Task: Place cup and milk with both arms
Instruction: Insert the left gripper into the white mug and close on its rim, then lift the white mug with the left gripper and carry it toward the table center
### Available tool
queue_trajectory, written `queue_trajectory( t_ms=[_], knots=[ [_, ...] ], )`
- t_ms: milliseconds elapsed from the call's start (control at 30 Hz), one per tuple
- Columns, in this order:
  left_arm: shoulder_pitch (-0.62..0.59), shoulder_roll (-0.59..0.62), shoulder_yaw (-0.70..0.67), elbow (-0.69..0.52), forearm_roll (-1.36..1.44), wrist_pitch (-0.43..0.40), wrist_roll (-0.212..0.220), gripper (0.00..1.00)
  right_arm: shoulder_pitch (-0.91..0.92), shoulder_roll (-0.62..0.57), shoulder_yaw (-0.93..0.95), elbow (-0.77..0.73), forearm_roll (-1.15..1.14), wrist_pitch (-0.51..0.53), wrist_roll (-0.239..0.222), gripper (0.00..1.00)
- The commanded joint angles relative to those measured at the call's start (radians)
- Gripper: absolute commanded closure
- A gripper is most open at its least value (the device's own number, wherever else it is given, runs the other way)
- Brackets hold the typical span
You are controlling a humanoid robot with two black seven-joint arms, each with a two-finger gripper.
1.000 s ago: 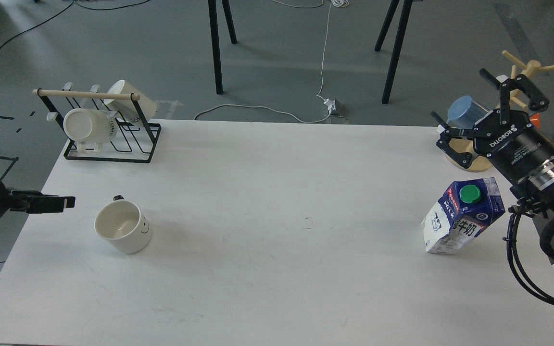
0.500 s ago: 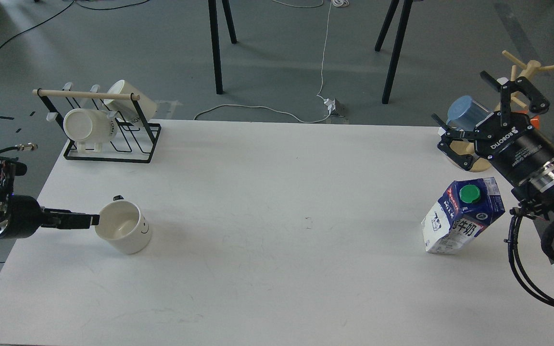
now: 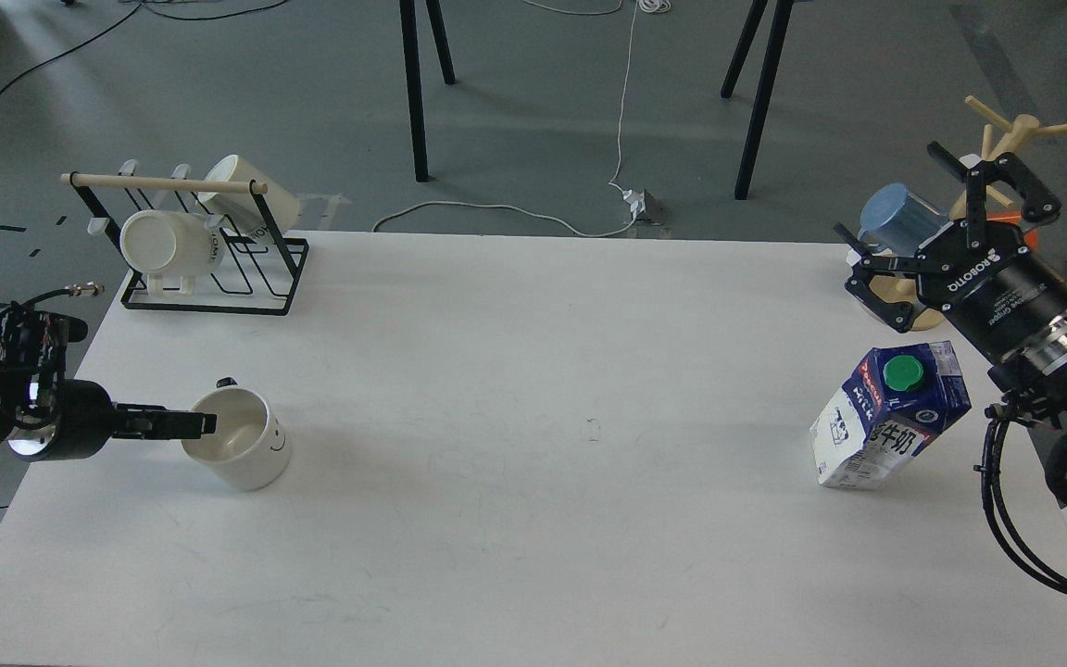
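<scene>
A cream cup (image 3: 239,451) with a smiley face stands on the white table (image 3: 533,519) at the front left. My left gripper (image 3: 203,424) comes in from the left, seen edge-on as one thin black bar. Its tip is at the cup's left rim, over the opening. I cannot tell whether it is open or shut. A blue and white milk carton (image 3: 891,419) with a green cap stands at the right. My right gripper (image 3: 895,196) is open and empty, above and behind the carton, apart from it.
A black wire rack (image 3: 209,255) with a wooden bar holds two cream mugs at the back left. A wooden mug tree (image 3: 1006,139) with a blue cup (image 3: 895,218) stands at the back right corner, just behind my right gripper.
My left arm has moved right, from clear of the cup to its rim. The right gripper has hardly moved. Cup and carton are where they were.
</scene>
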Motion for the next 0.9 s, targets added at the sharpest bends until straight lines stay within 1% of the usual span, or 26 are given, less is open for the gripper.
queue_trajectory(
  t_ms=[0, 67, 100, 133, 167, 200, 267, 433, 500, 567, 633, 667, 767, 867],
  knots=[
    [0.0, -0.01, 0.002, 0.008, 0.001, 0.0, 0.0, 0.27, 0.0, -0.001, 0.0, 0.0, 0.0, 0.0, 0.0, 0.02],
    [0.005, -0.009, 0.005, 0.008, 0.003, 0.003, 0.0, 0.39, 0.0, -0.001, 0.0, -0.002, 0.0, 0.0, 0.0, 0.02],
    [0.006, -0.01, 0.005, 0.008, 0.003, 0.007, 0.0, 0.56, -0.001, -0.001, 0.0, -0.002, 0.0, 0.0, 0.0, 0.02],
    [0.008, -0.01, 0.005, 0.006, 0.004, 0.013, 0.0, 0.76, 0.0, -0.001, 0.0, -0.002, 0.0, 0.0, 0.0, 0.02],
    [0.006, -0.013, -0.001, 0.005, 0.003, 0.018, 0.0, 0.92, -0.001, -0.001, -0.002, -0.002, 0.0, 0.0, 0.0, 0.02],
    [0.005, -0.019, -0.009, 0.002, 0.001, 0.026, 0.0, 0.97, -0.002, -0.001, -0.002, -0.002, 0.0, 0.0, 0.0, 0.02],
    [0.002, -0.032, -0.001, -0.006, 0.001, 0.044, 0.0, 1.0, -0.002, -0.001, -0.003, -0.002, 0.0, 0.0, 0.0, 0.02],
    [0.003, -0.018, 0.003, -0.024, 0.001, 0.043, 0.0, 1.0, -0.023, -0.001, 0.0, -0.002, 0.0, 0.0, 0.002, 0.02],
    [-0.001, -0.004, 0.002, -0.084, 0.001, 0.035, 0.0, 1.0, -0.032, -0.001, 0.0, -0.002, 0.0, 0.0, 0.002, 0.02],
    [-0.013, 0.045, -0.009, -0.179, 0.0, 0.018, 0.0, 1.0, -0.034, -0.001, 0.0, -0.002, 0.0, 0.0, 0.002, 0.02],
    [-0.056, 0.082, -0.017, -0.254, 0.0, -0.023, 0.0, 1.0, -0.032, -0.001, 0.002, -0.002, 0.0, 0.0, 0.002, 0.02],
    [-0.088, 0.083, -0.02, -0.274, 0.0, -0.023, 0.0, 1.0, -0.032, -0.001, 0.002, 0.0, 0.0, 0.0, 0.002, 0.02],
    [-0.15, 0.074, -0.024, -0.284, 0.0, -0.023, 0.0, 1.0, -0.032, 0.0, 0.014, -0.002, 0.001, 0.0, 0.002, 0.02],
    [-0.187, 0.019, -0.021, -0.29, 0.0, -0.023, 0.0, 1.0, -0.032, 0.0, 0.028, -0.002, 0.003, 0.0, 0.002, 0.02]
  ],
)
